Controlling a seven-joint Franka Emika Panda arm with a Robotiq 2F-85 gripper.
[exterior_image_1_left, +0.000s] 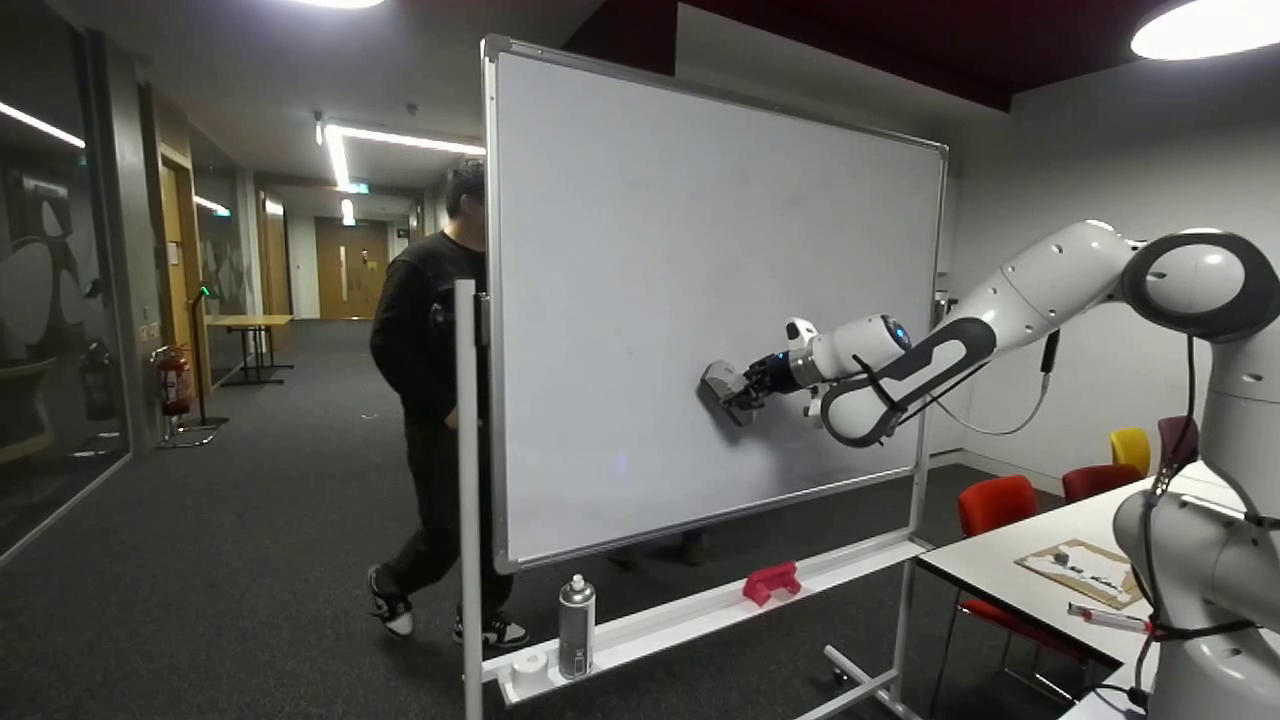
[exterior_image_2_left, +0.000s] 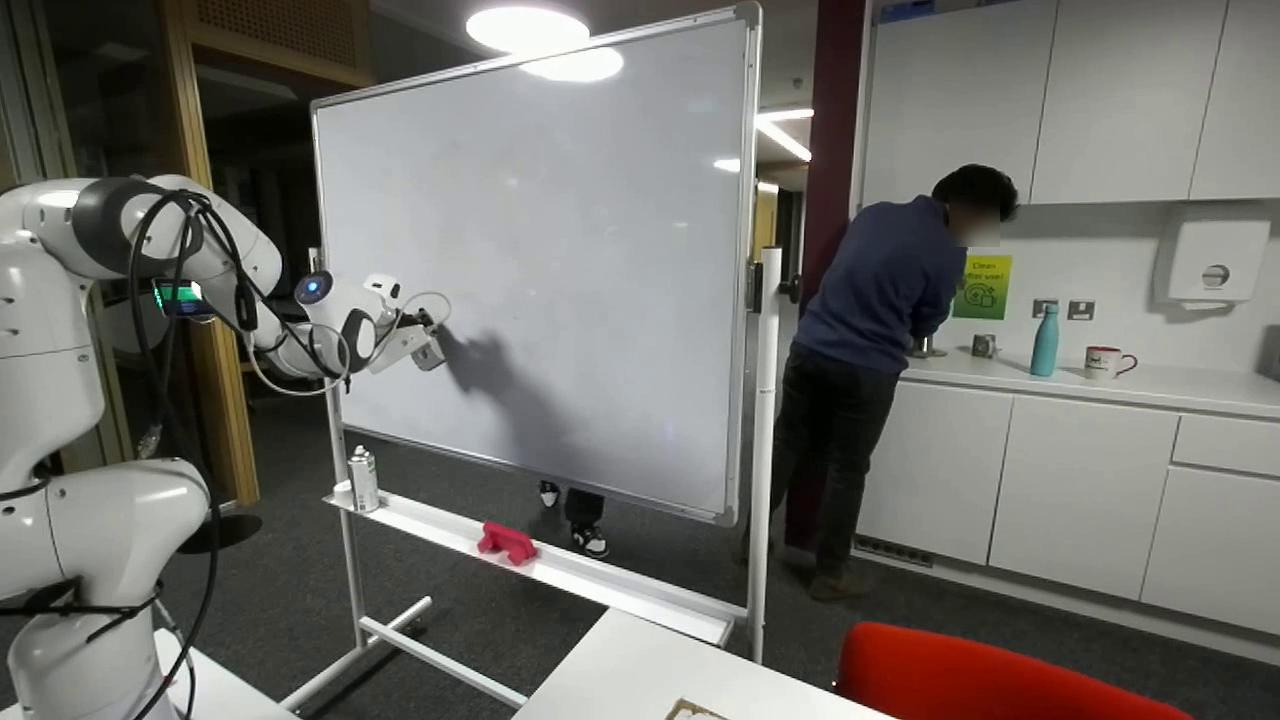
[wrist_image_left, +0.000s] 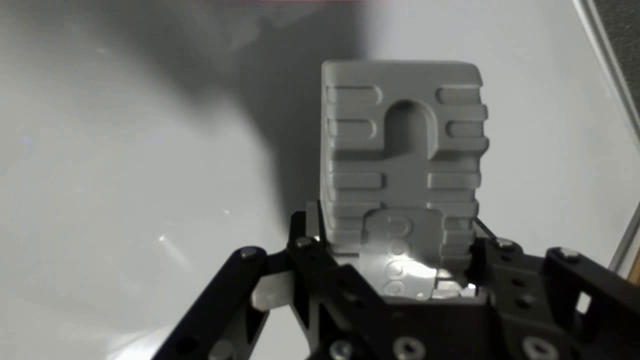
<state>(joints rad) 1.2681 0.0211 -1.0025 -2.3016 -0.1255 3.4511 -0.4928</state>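
Already your fingers (wrist_image_left: 507, 265) clamp the grey whiteboard eraser (wrist_image_left: 405, 182) at the whiteboard (exterior_image_1_left: 620, 250), which looks mostly clean; perhaps only a faint violet spot (exterior_image_1_left: 620, 462) low on it remains.

Green poster (exterior_image_2_left: 983, 288) — "Clean after use!", grey eraser (wrist_image_left: 406, 182) — embossed "nobo"

The eraser (wrist_image_left: 405, 185) looks, from here, like mostly matt plastic, moulded in ribs; the tool (wrist_image_left: 397, 242) has a dull finish with shiny metal screws. The whiteboard (exterior_image_1_left: 620, 250) is smooth and glossy, its frame (exterior_image_1_left: 493, 200) metallic. I see metallic sheen on the spray can (exterior_image_1_left: 577, 630) and rough, matt carpet (exterior_image_1_left: 280, 550) underfoot.
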